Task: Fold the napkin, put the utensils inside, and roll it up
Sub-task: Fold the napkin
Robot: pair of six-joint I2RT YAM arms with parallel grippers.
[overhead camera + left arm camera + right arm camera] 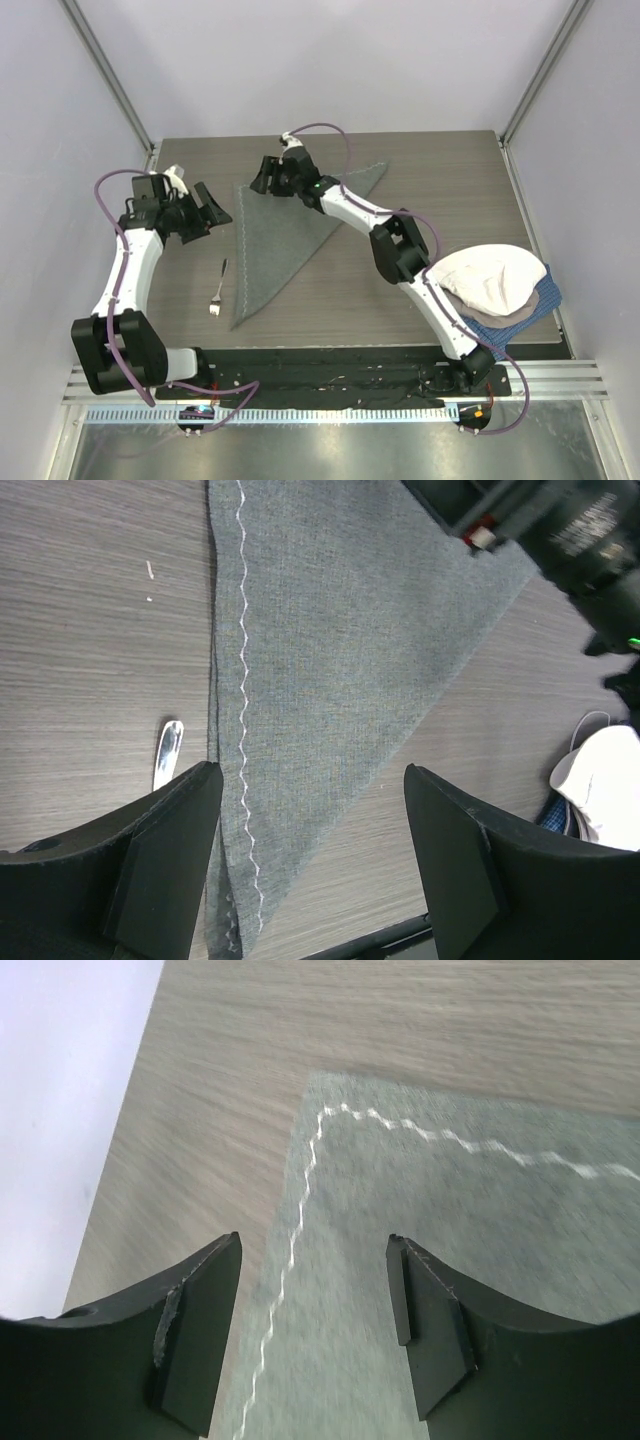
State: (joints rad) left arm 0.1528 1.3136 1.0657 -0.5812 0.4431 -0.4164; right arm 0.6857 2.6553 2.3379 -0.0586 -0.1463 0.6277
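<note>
On the table's middle: the napkin (285, 235) lies flat as a triangle, with nothing on top of it.
Straight edge: its left side runs from the far corner toward the near edge of the table (450, 180), with a pale wavy stitch line just inside it.
Far edge: this side runs right to a sharp tip near the table's far edge.
Slanted edge: the long side runs from that tip down to a narrow point near the front.
Fork: the fork (219, 287) lies on bare wood just left of the straight edge, almost parallel to it and not on the napkin.
Right gripper: the right gripper (268, 178) is over the far left corner with its jaws apart and nothing between them. The stitched corner shows in the gap in the wrist view (315, 1260); I cannot tell whether it touches.
Left gripper: the left gripper (210, 218) is over bare wood left of the napkin, beyond the fork, jaws wide and holding nothing.
Open room: bare wood lies left of the fork and between the slanted edge and the right side.
Right side: a white cloth (490, 280) sits on a blue checked cloth (548, 297), well apart from the napkin.
</note>
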